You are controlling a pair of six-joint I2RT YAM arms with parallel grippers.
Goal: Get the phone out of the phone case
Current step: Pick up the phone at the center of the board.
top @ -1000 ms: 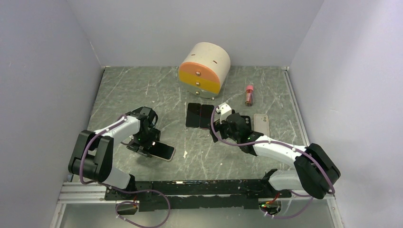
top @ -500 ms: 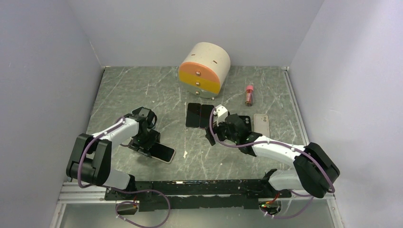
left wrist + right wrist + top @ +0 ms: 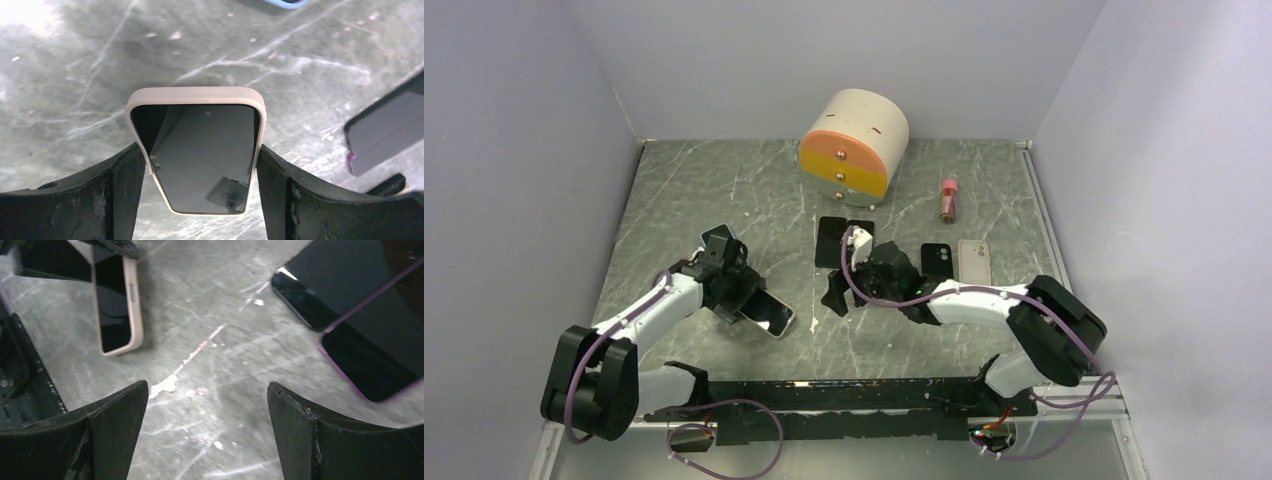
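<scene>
The phone (image 3: 766, 316), dark-screened, sits in a beige phone case (image 3: 195, 93) at the left of the table. My left gripper (image 3: 740, 298) is shut on it: in the left wrist view both black fingers (image 3: 125, 175) press against the case's long sides, with the screen (image 3: 200, 150) facing up between them. My right gripper (image 3: 837, 292) hovers open over bare table near the middle, nothing between its fingers (image 3: 115, 415). In the right wrist view the cased phone (image 3: 114, 305) lies ahead and to the left of the right gripper (image 3: 206, 390).
A round drawer unit (image 3: 854, 145) with orange and yellow fronts stands at the back. Two dark phones (image 3: 832, 238) lie side by side behind the right gripper. A black case (image 3: 935, 265), a beige case (image 3: 974, 262) and a red-capped bottle (image 3: 947, 200) lie to the right.
My left gripper has closed onto the cased phone and turned it slightly. My right arm has swung left from the black case to the middle of the table, uncovering that case.
</scene>
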